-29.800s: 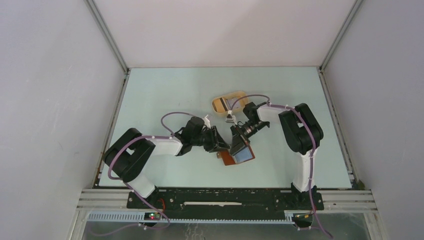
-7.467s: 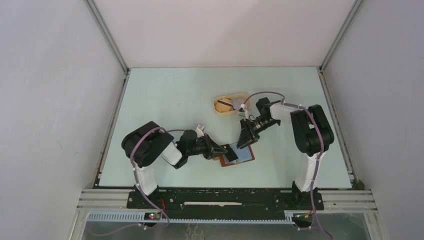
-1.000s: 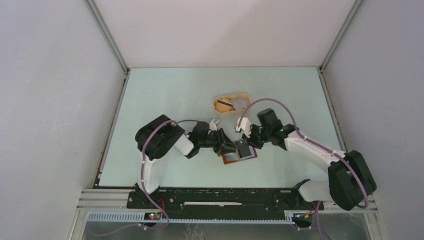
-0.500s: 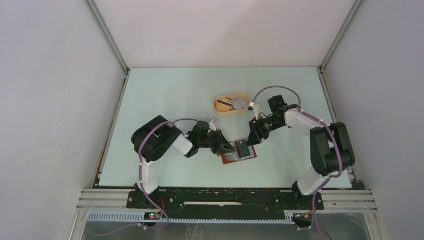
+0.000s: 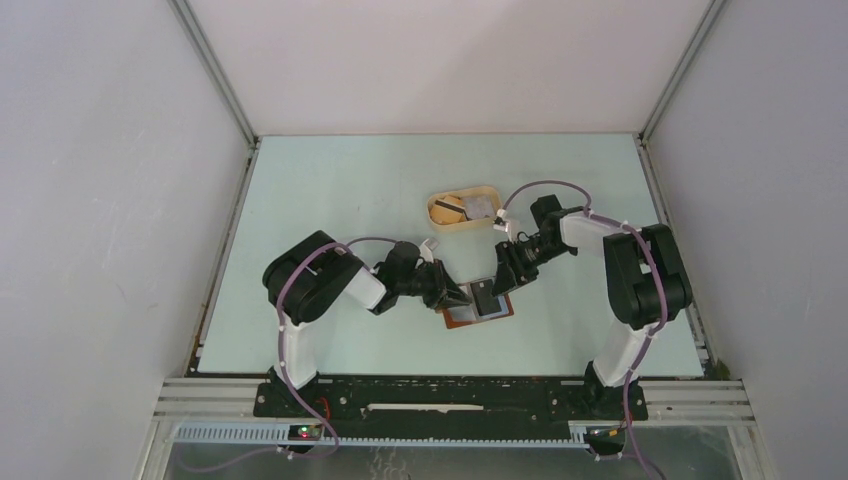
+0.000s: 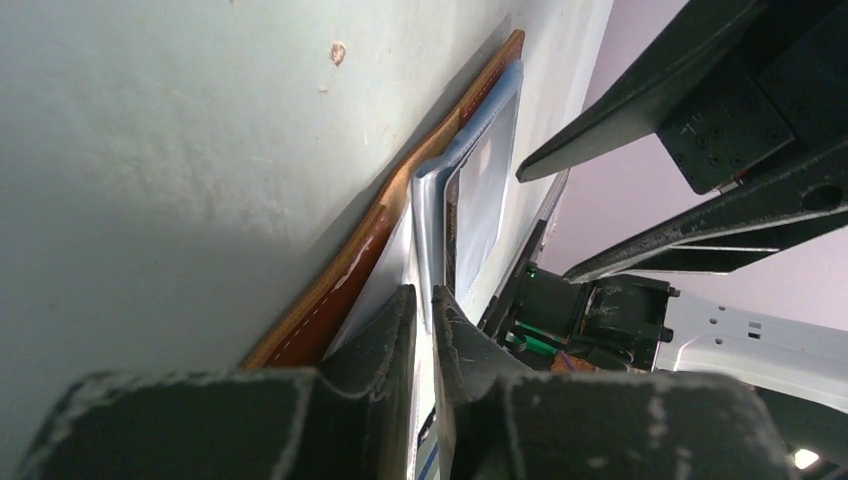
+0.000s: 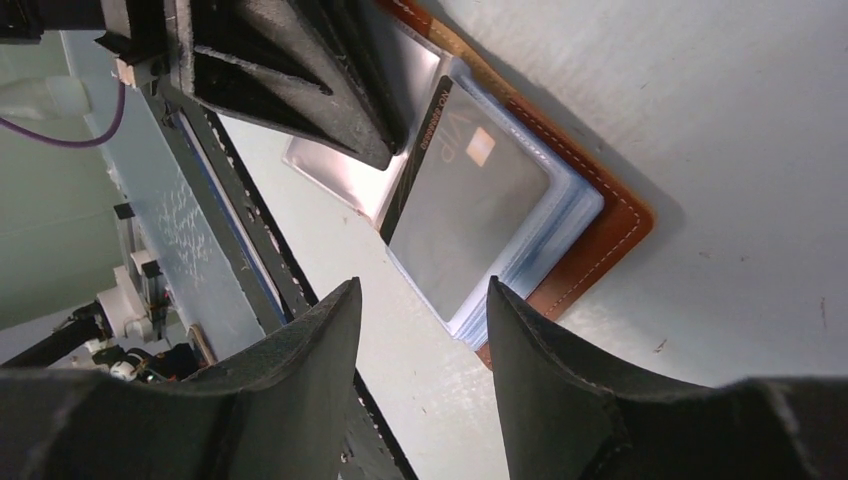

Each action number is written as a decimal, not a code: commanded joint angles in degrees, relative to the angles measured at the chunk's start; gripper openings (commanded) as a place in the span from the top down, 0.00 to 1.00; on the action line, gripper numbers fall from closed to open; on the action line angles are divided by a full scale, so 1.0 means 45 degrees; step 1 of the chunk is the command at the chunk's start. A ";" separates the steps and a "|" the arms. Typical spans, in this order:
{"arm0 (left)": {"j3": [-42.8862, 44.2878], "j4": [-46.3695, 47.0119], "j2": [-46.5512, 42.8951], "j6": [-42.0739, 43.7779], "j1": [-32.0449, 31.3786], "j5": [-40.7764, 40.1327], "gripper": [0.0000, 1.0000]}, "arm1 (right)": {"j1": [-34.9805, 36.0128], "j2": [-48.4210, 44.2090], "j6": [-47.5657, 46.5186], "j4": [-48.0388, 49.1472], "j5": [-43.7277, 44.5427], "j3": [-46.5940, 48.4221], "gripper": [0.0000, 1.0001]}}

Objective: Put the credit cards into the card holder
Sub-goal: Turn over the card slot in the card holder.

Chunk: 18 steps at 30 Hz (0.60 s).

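1. Left claw [image 6: 425,330] is pinched nearly together on a clear sleeve [image 7: 330,165] of the holder [image 7: 600,240]. The holder lies open and flat on the tabletop [image 5: 330,190], at that claw's tips.
2. Right claw [image 7: 422,290] is apart and empty, hovering just above the holder.
3. A grey card [image 7: 480,190] lies on the sleeve stack right below the right claw. Can't tell if it's fully seated.
4. My read: drop-off is done, next step is a fetch. Lift the right claw straight up, since a sideways move could catch the card.
5. Hold the left pinch without tugging. The sleeve is thin and the holder would likely skid.
6. More cards [image 5: 480,207] sit in the tray [image 5: 463,228] beyond the right claw. Grab one by an edge.
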 commanded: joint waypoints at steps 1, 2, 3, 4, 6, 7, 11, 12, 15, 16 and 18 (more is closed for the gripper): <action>0.0182 -0.1067 0.0024 0.0686 -0.0073 -0.0226 0.83 | -0.0205 0.0535 0.0381 -0.0126 -0.0180 0.0605 0.42; 0.0183 -0.1119 -0.0013 0.0720 -0.0069 -0.0230 0.83 | -0.0206 0.0638 0.0396 -0.0135 -0.0129 0.0656 0.42; 0.0181 -0.1196 -0.0047 0.0756 -0.0073 -0.0221 0.83 | -0.0223 0.0712 0.0462 -0.0109 -0.0071 0.0701 0.42; 0.0210 -0.1310 -0.0078 0.0817 -0.0069 -0.0247 0.83 | -0.0216 0.0787 0.0482 -0.0091 -0.0054 0.0719 0.42; 0.0289 -0.1489 -0.0080 0.0909 -0.0063 -0.0250 0.83 | -0.0211 0.0909 0.0532 -0.0088 0.0066 0.0754 0.41; 0.0326 -0.1498 -0.0048 0.0919 -0.0072 -0.0240 0.83 | -0.0219 0.0968 0.0552 -0.0069 0.0124 0.0753 0.41; 0.0405 -0.1591 -0.0021 0.0952 -0.0121 -0.0249 0.83 | -0.0265 0.1147 0.0581 -0.0098 0.0113 0.0810 0.41; 0.0431 -0.1614 -0.0014 0.0949 -0.0139 -0.0235 0.83 | -0.0265 0.1161 0.0597 -0.0102 0.0050 0.0813 0.41; 0.0495 -0.1683 0.0055 0.0952 -0.0190 -0.0226 0.84 | -0.0265 0.1187 0.0608 -0.0125 -0.0177 0.0799 0.41; 0.0481 -0.1689 0.0057 0.0953 -0.0213 -0.0230 0.84 | -0.0260 0.1183 0.0605 -0.0149 -0.0270 0.0810 0.41; 0.0529 -0.1774 0.0055 0.0982 -0.0242 -0.0230 0.84 | -0.0282 0.1183 0.0612 -0.0221 -0.0518 0.0832 0.42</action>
